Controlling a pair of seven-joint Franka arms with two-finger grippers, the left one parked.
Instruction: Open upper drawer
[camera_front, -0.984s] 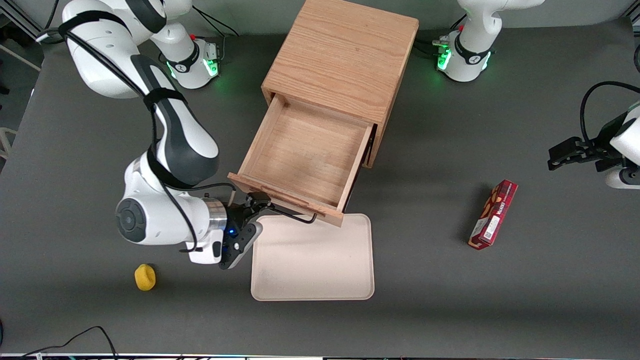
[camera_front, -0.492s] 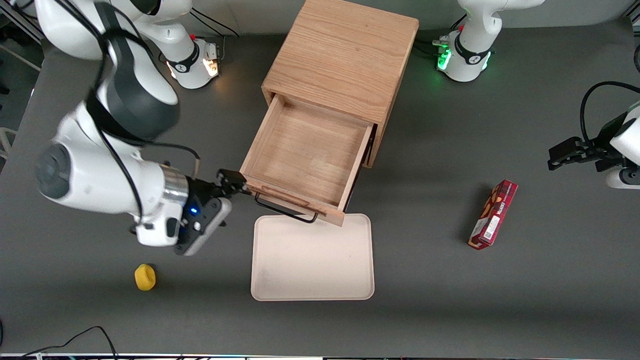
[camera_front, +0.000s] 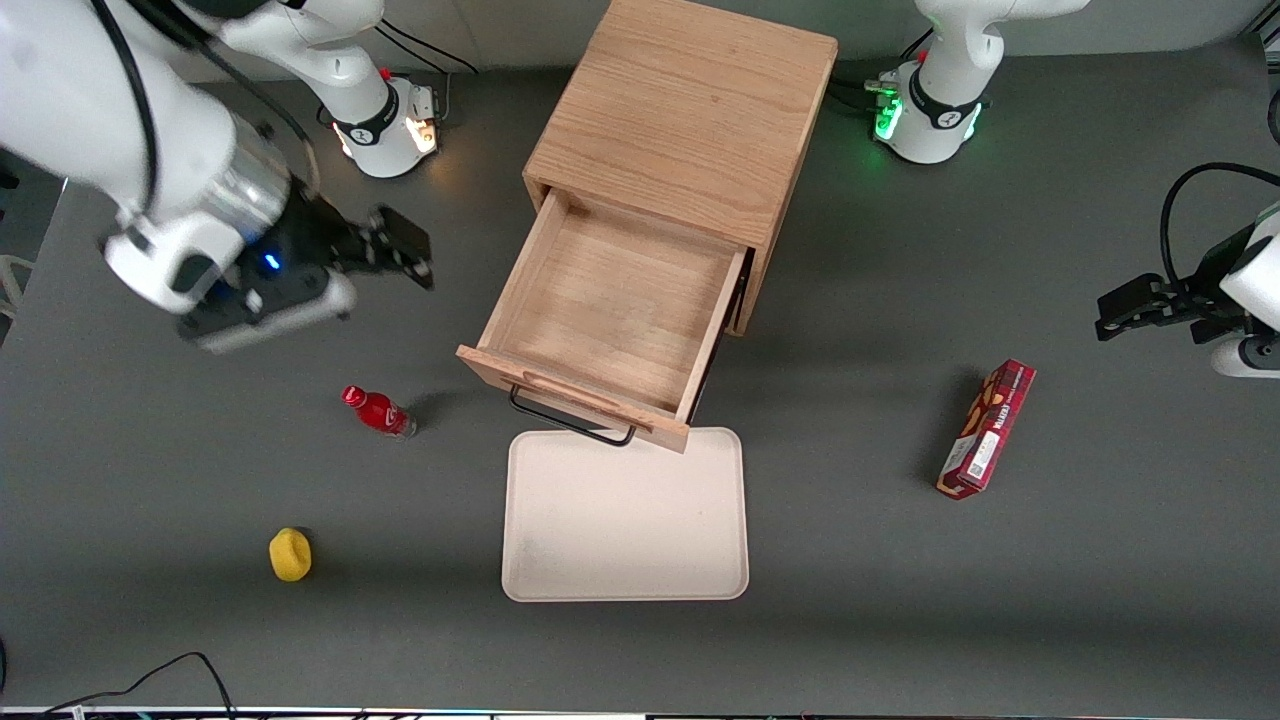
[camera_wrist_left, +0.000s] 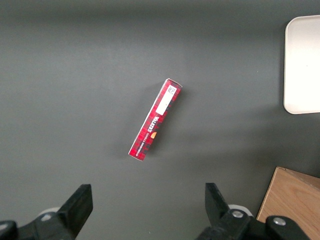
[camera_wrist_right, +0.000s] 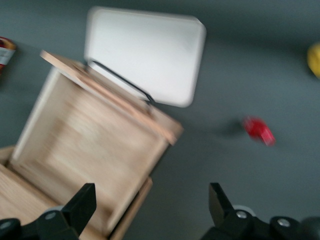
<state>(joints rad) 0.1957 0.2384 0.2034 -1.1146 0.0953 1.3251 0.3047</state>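
Front view: the oak cabinet (camera_front: 690, 110) is seen mid-table, and the upper drawer (camera_front: 610, 310) is drawn well out of it, its box bare and its black wire handle (camera_front: 570, 415) reaching over the rim of the cream tray (camera_front: 625, 520). The task is judged essentially done. The gripper (camera_front: 400, 250) is held above the table toward the working arm's end, clear of the drawer, its fingers spread wide with nothing between them. Risks are judged from here: the protruding drawer corner could be clipped by a low sweep of the arm and pushed back in, or the small red bottle (camera_front: 378, 411) standing nearby could be knocked and sent rolling.
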